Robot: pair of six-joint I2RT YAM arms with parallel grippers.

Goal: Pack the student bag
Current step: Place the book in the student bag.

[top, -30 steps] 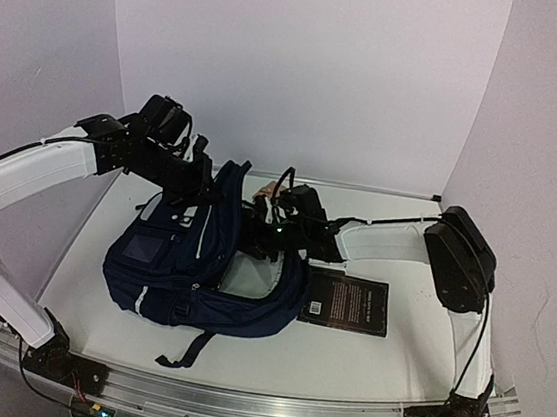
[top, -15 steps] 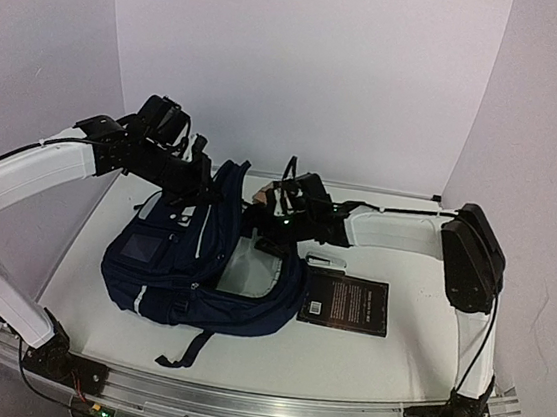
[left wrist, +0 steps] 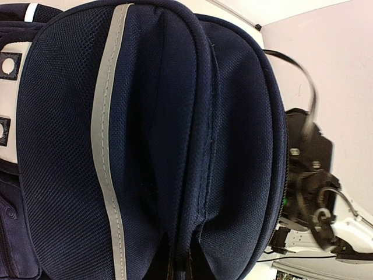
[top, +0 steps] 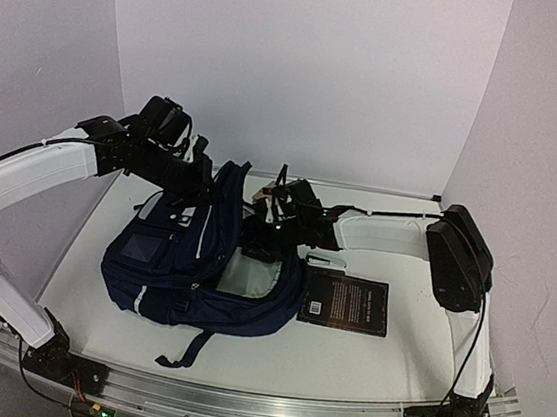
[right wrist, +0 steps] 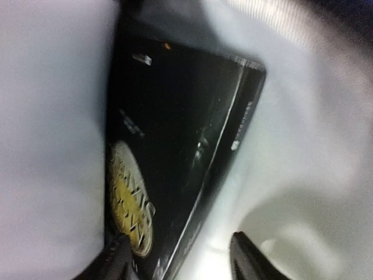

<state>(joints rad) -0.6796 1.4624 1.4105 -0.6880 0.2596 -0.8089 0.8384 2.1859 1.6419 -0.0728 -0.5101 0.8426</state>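
Note:
The student bag (top: 181, 268) is a navy backpack lying on the table, its main compartment gaping to the right and showing pale lining (top: 250, 278). My left gripper (top: 200, 195) is shut on a fold of fabric at the bag's top (left wrist: 145, 146), holding it up; its fingers are buried in the cloth. My right gripper (top: 261, 232) reaches into the mouth of the bag. In the right wrist view a black book with a gold emblem (right wrist: 169, 140) lies against the lining, and the right gripper (right wrist: 183, 259) stands open around the book's lower corner.
A second black book (top: 345, 302) lies flat on the white table just right of the bag. A black strap (top: 187, 351) trails toward the near edge. Lilac walls close in the back and both sides.
The right arm rose a little over the bag's mouth, then dipped back into it. The left arm and the bag have stayed put.

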